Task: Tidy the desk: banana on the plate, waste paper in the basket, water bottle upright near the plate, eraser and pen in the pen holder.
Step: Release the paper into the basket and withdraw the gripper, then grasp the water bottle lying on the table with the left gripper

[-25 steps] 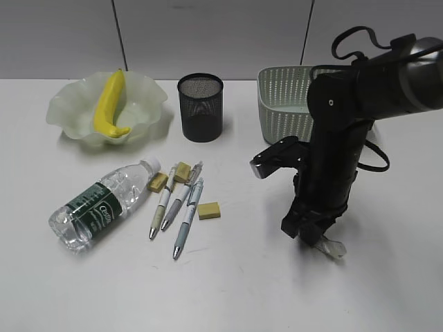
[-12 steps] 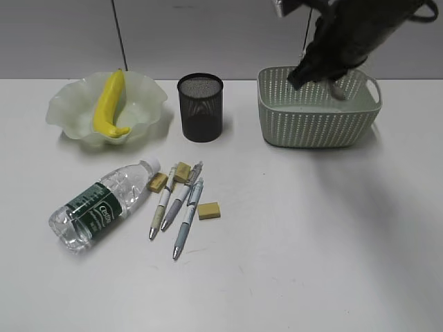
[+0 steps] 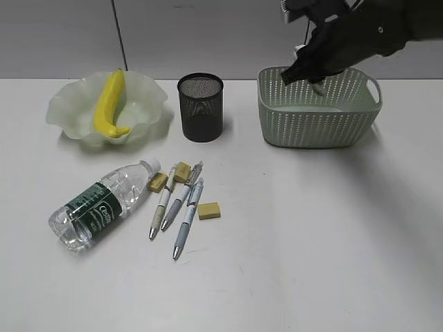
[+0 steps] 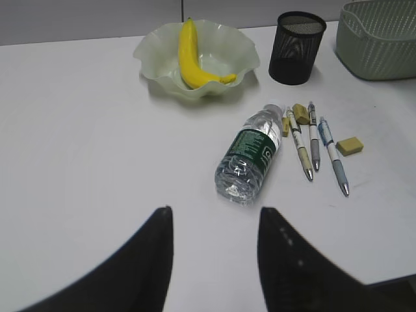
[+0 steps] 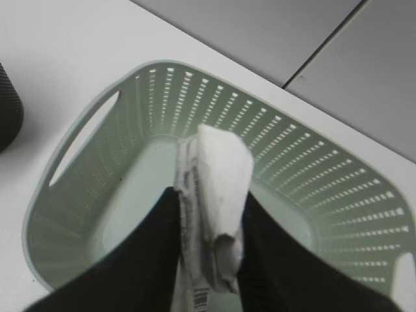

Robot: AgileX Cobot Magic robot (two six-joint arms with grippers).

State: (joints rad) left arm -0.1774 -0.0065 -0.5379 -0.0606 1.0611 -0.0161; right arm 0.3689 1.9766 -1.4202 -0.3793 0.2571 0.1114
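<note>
The water bottle [image 3: 99,205] bears a dark green label with white lettering, too small to read.

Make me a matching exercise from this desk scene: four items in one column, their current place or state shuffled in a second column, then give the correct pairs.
Items:
1. banana
2. water bottle
3. waste paper
4. pen holder

Places or states:
A. lying on its side on the desk
B. standing upright between the plate and the basket
C. resting in the plate
D. pinched in the right gripper above the basket

Pairs: 1-C, 2-A, 3-D, 4-B

The plate is the pale green ruffled dish; the basket is the sage green perforated one; the right gripper hangs over it.
</note>
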